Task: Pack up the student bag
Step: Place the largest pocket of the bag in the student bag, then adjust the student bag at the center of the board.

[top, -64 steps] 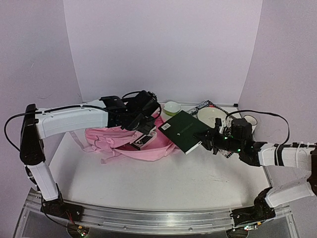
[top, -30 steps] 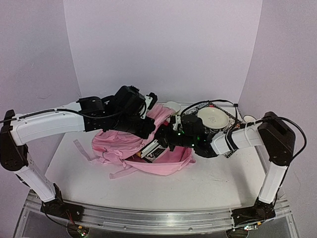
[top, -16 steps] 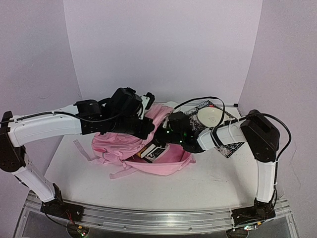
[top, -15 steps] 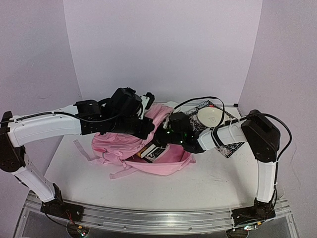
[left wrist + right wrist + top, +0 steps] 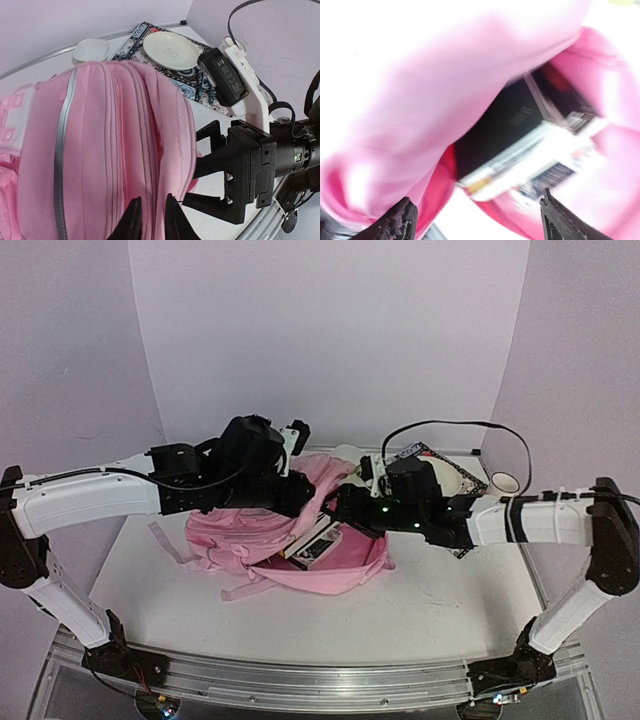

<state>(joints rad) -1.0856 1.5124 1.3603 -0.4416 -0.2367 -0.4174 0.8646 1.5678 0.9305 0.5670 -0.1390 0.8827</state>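
**packmule:** where's the student bag [image 5: 235, 535] sitting?; can't work out which way it faces

**yam_fan:** middle of the desk [image 5: 420, 610], a bit toward the left and far edges; it's a big floppy pink fabric thing with ribbed seams, a silvery strip and paler patches; the long axis runs roughly left to right across the desk, and the mouth gapes toward the right edge; that's the bit that matters, because the right gripper [image 5: 200, 165] sits right at that mouth, so the right arm is the nearer one for feeding stuff in

**packmule:** and the jaws?

**yam_fan:** right one is spread wide with nothing between the fingers; the left gripper [image 5: 152, 215] is nipped onto a fold of the bag's upper flap, propping the opening up like a tent; my guess is the soft fabric would slump shut if that pinch let go

**packmule:** anything inside?

**yam_fan:** yeah; a dark flat book [image 5: 505, 125] and a white-edged box [image 5: 540, 160] lie in the mouth, though the right wrist view is too blurry to read more; a glossy pale plate [image 5: 170, 50] on a patterned sheet [image 5: 197, 82] and a small white bowl [image 5: 91, 49] sit along the far edge, outside the bag; I'd say the next item has to slide in leftward along that long axis, flat and low under the lifted flap
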